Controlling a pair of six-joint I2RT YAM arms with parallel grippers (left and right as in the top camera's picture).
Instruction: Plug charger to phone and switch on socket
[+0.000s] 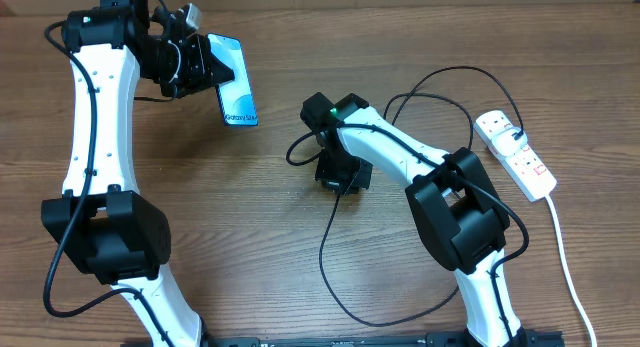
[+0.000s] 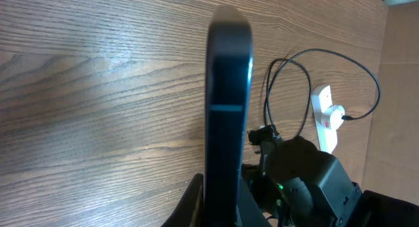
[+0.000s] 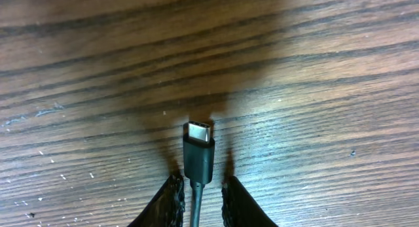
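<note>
We are holding the phone in one gripper, with the other open around the cable plug, above the wooden table (image 1: 250, 207).

Our left gripper (image 1: 200, 62) is grasping the slim smartphone with the light blue lit screen (image 1: 234, 80) by its edge, near the far left of the table. Our right gripper (image 3: 200, 191) is part open around the thin black charger cable (image 1: 330, 257) just behind its small metal plug (image 3: 198, 133), which is pointing forward. The white elongated power strip with red switches (image 1: 515, 154) is lying at the right side, the cable going into it.

The phone (image 2: 228, 109) is blurred and edge-on in the left wrist view, its screen unseen. The socket (image 1: 515, 155) switches are too small to read overhead.
</note>
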